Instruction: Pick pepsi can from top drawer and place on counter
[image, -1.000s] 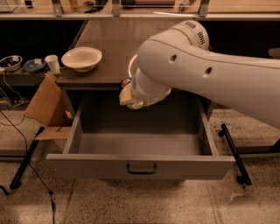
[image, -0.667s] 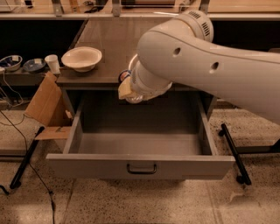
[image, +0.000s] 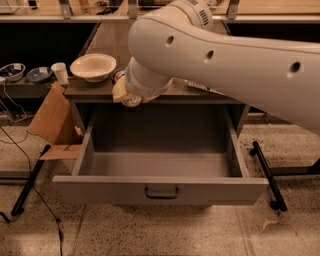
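The top drawer (image: 160, 182) stands pulled out, and its inside shows nothing in it. My gripper (image: 122, 94) hangs at the counter's front edge, just above the drawer's back left part, beside a cream bowl (image: 93, 66). It is shut on the pepsi can (image: 119, 76). Only a dark blue bit of the can above the yellowish fingers and a silvery round end below them show. My white arm hides the rest. The counter (image: 107, 40) runs back from the drawer, glossy grey-brown.
A white cup (image: 60, 72) and small bowls (image: 12, 71) sit on a low shelf at left. An open cardboard box (image: 52, 120) leans beside the cabinet. Black stand legs (image: 267, 172) lie on the floor at right, and another (image: 27, 185) at left with cables.
My gripper has moved left and a little up, from over the drawer's back to the counter's front edge near the bowl. The drawer has not moved.
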